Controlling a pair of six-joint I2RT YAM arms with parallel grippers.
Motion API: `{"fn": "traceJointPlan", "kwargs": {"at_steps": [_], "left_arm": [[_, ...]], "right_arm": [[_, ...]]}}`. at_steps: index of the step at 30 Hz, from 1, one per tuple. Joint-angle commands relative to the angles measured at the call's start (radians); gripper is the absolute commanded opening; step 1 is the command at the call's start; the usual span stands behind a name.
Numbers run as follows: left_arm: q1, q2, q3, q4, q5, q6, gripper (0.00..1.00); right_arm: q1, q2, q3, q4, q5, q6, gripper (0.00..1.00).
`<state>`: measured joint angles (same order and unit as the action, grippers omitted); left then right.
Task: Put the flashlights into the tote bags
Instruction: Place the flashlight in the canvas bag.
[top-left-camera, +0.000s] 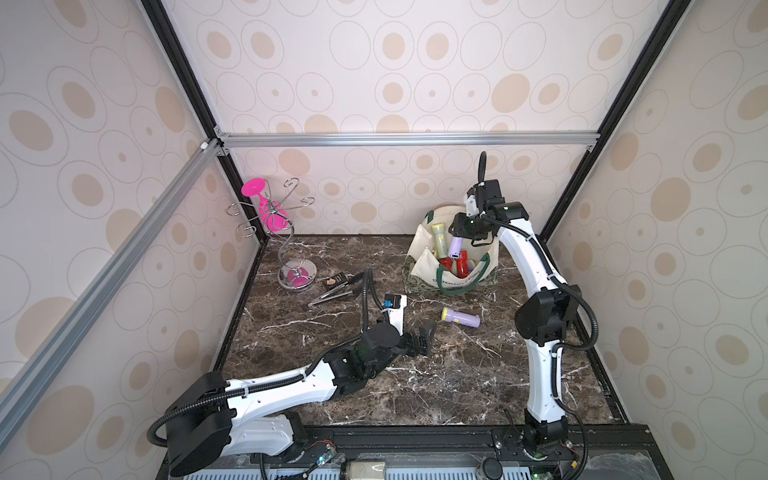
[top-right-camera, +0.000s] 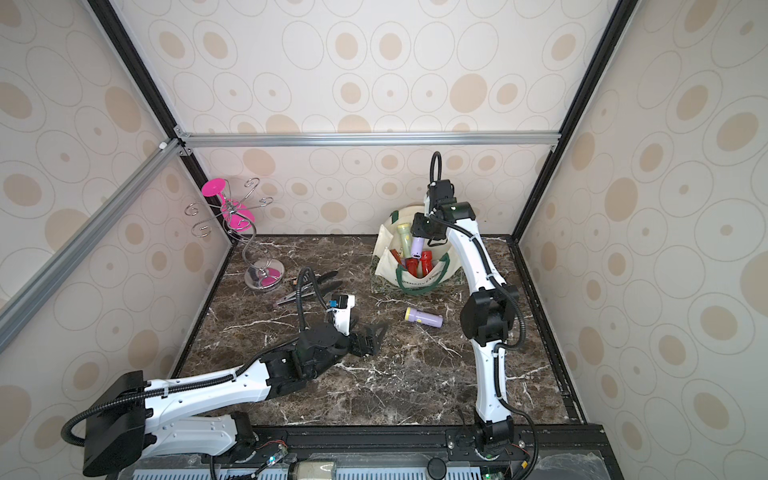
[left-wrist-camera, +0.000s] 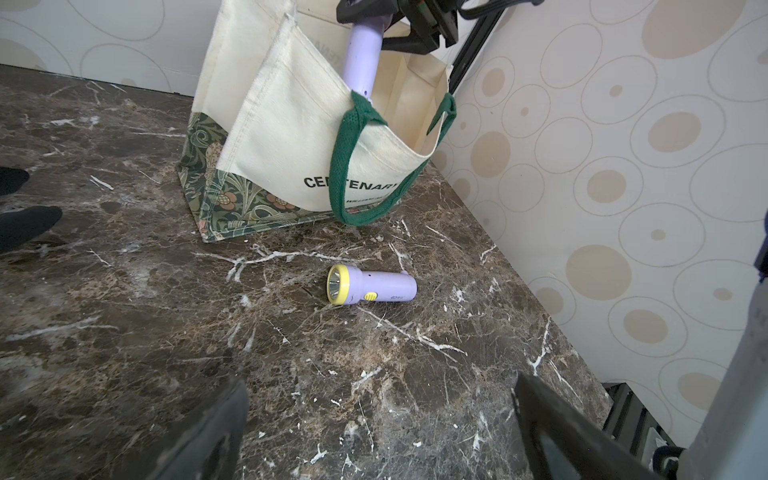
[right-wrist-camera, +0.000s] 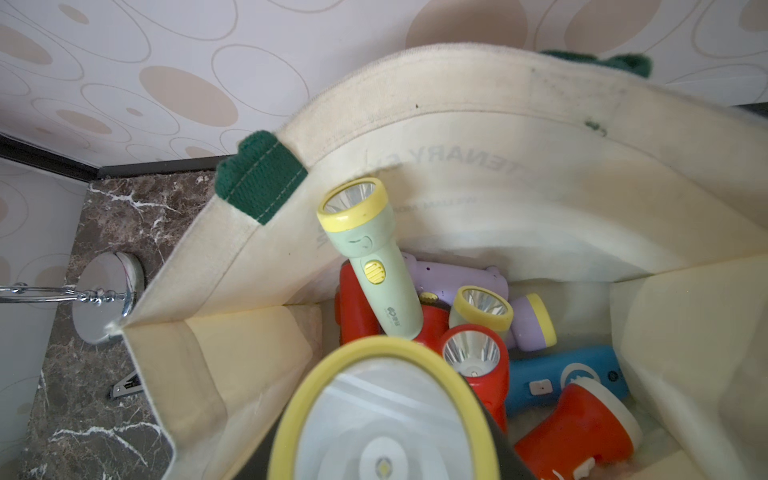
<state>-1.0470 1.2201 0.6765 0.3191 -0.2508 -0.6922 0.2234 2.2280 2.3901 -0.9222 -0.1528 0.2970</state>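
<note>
Clenched right jaws on lilac, yellow-headed plastic flashlight (top-left-camera: 456, 246), tail-down over cream canvas tote bag (left-wrist-camera: 291, 124) at far right of marble bench (top-left-camera: 415, 374); spread left jaws near twin flashlight (top-left-camera: 460, 318) mid-bench. Judged light, rigid, slick: mid-barrel pinch favoured.

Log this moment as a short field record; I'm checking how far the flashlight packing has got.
right tool: shut on held lilac flashlight, lower end inside the open tote bag
left tool: open, empty, well above the table
in bag: pale green flashlight, blue flashlight, red flashlights, lilac flashlights
left out: loose lilac flashlight, lying on the table in front of the bag
clutter: tongs, wire rack
</note>
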Motion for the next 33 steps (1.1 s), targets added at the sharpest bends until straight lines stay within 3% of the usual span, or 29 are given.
{"fn": "traceJointPlan", "kwargs": {"at_steps": [1, 9, 15, 19, 25, 33], "left_arm": [[0.003, -0.016, 0.007, 0.026, -0.009, -0.012, 1.0], [0.004, -0.024, -0.023, 0.052, -0.003, -0.025, 1.0], [0.004, -0.006, -0.012, 0.036, 0.011, -0.021, 1.0], [0.003, 0.01, -0.015, 0.046, 0.017, -0.026, 1.0], [0.003, 0.055, 0.008, 0.061, 0.045, -0.023, 1.0], [0.004, 0.112, 0.057, 0.075, 0.077, -0.013, 1.0]], "right_arm": [[0.004, -0.001, -0.018, -0.016, 0.012, -0.025, 0.0], [0.004, 0.01, -0.034, -0.031, 0.003, -0.023, 0.08], [0.004, 0.014, -0.037, -0.03, -0.008, -0.024, 0.27], [0.004, 0.01, -0.013, -0.028, -0.003, -0.023, 0.49], [0.004, 0.004, 0.053, -0.04, -0.008, -0.02, 0.68], [0.004, -0.042, 0.114, -0.062, -0.018, -0.028, 0.74]]}}
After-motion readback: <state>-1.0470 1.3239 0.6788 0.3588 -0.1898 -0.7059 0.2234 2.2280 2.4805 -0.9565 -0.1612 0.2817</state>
